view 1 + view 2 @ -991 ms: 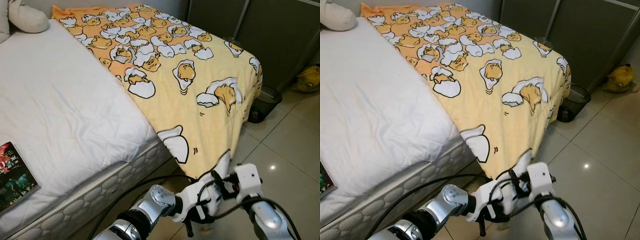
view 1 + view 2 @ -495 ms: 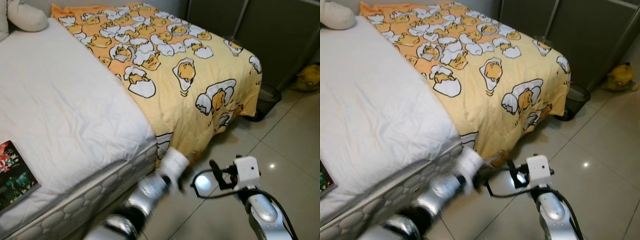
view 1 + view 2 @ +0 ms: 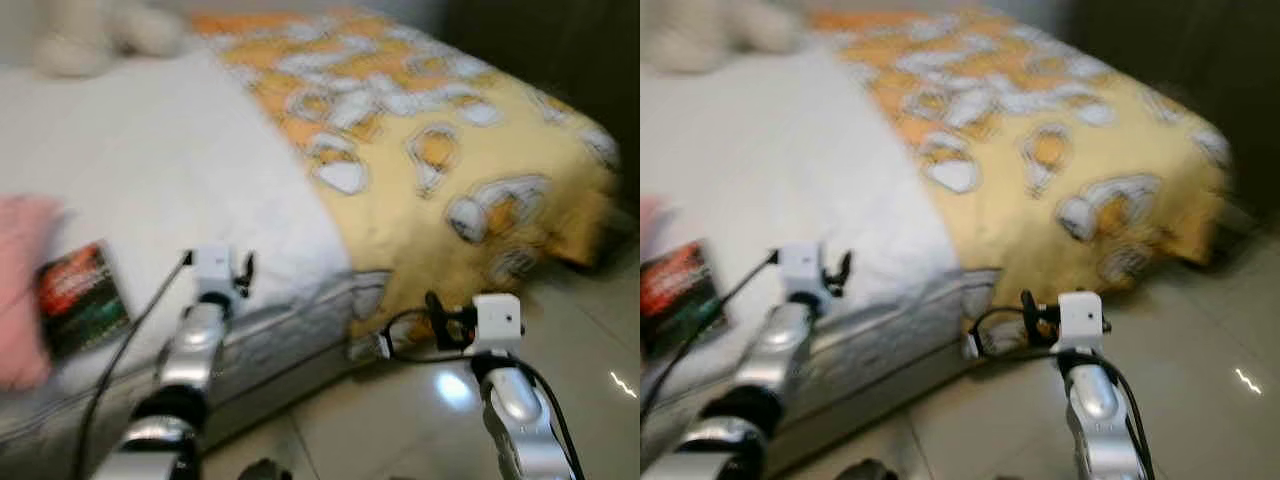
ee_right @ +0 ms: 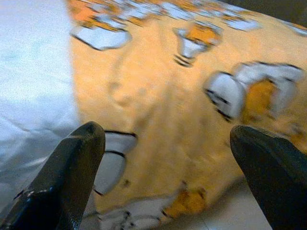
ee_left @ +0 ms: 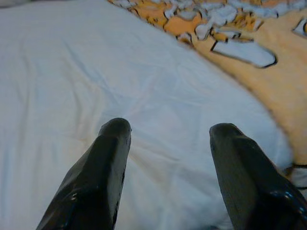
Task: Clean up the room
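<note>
Facing the bed [image 3: 200,190], both arms up, views blurred. Left gripper [image 5: 165,139] & right gripper [image 4: 165,143] w/ fingers wide apart, holding nothing. Yellow blanket [image 3: 450,140] covers bed's right half; magazine [image 3: 80,300] & pink item [image 3: 20,290] on mattress, not yet tidied. Task looks early.

Left end effector [image 5: 168,132] and right end effector [image 4: 170,136] both spread apart.
</note>
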You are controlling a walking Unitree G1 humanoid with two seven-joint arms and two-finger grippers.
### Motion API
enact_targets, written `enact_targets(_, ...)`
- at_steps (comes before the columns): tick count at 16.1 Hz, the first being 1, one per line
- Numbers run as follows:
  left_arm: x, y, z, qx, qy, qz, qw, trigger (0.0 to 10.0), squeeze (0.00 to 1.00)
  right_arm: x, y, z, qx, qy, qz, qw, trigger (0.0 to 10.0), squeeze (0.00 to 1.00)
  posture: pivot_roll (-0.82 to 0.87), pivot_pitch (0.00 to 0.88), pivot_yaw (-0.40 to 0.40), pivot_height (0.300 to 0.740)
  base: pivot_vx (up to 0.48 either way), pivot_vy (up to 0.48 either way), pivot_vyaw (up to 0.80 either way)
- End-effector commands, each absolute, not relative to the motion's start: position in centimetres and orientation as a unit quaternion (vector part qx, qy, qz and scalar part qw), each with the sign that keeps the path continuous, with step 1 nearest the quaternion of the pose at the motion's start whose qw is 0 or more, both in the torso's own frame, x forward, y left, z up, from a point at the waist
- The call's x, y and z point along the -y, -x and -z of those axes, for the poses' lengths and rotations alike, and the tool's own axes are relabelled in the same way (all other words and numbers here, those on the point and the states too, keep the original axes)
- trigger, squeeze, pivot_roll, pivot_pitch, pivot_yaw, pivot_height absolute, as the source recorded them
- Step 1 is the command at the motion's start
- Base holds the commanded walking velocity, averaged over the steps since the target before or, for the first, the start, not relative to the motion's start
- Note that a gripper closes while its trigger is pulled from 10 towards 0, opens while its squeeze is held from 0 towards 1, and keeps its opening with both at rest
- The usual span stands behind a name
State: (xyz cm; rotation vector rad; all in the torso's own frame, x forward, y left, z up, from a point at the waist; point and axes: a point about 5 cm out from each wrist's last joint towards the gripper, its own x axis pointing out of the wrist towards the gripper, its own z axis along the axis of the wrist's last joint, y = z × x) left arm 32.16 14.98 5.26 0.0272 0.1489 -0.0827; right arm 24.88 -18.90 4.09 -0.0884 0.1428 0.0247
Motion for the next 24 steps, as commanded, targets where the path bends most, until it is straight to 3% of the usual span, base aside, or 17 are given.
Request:
enact_targets(1,-12.4,-32.7,-6.1,-0.061,-0.011,0.060,0.996,10.0,0.00,19.5,-25.4,-4.1,-0.069,0.045,0.003,0.997,10.0,0.00,-0.01,0.000,0.045,0.720,0.000,-0.442,0.69)
enact_targets(4,-11.5,-32.9,-5.9,-0.087,0.009,0.054,0.995,10.0,0.00,19.5,-26.2,-4.5,-0.055,0.046,0.008,0.997,10.0,0.00,-0.04,0.000,0.061,0.720,0.000,-0.442,0.69)
enact_targets(10,-12.2,-32.7,-5.0,-0.113,-0.014,0.060,0.992,10.0,0.00,19.2,-25.6,-3.7,-0.062,0.032,0.008,0.998,10.0,0.00,0.00,0.000,0.037,0.720,0.000,-0.347,0.67)
enact_targets(15,-15.7,-32.3,-5.8,-0.069,-0.037,0.063,0.995,10.0,0.00,18.4,-25.6,-3.4,-0.059,0.012,-0.005,0.998,10.0,0.00,0.05,0.000,0.030,0.720,0.000,0.000,0.64)
enact_targets(20,-15.7,-32.0,-6.0,-0.052,-0.035,0.054,0.997,10.0,0.00,18.1,-27.7,-4.3,-0.044,-0.003,-0.013,0.999,10.0,0.00,0.09,0.000,0.006,0.720,0.000,0.000,0.64)
enact_targets(22,-18.5,-29.9,-7.0,0.008,-0.067,0.075,0.995,10.0,0.00,18.6,-26.3,-4.2,-0.031,-0.010,-0.014,0.999,10.0,0.00,0.10,0.000,-0.005,0.720,0.000,0.000,0.63)
enact_targets(24,-18.3,-29.6,-7.7,0.020,-0.049,0.079,0.995,10.0,0.00,18.4,-25.1,-3.9,-0.027,0.002,-0.023,0.999,10.0,0.00,0.10,0.000,0.006,0.720,0.000,0.000,0.63)
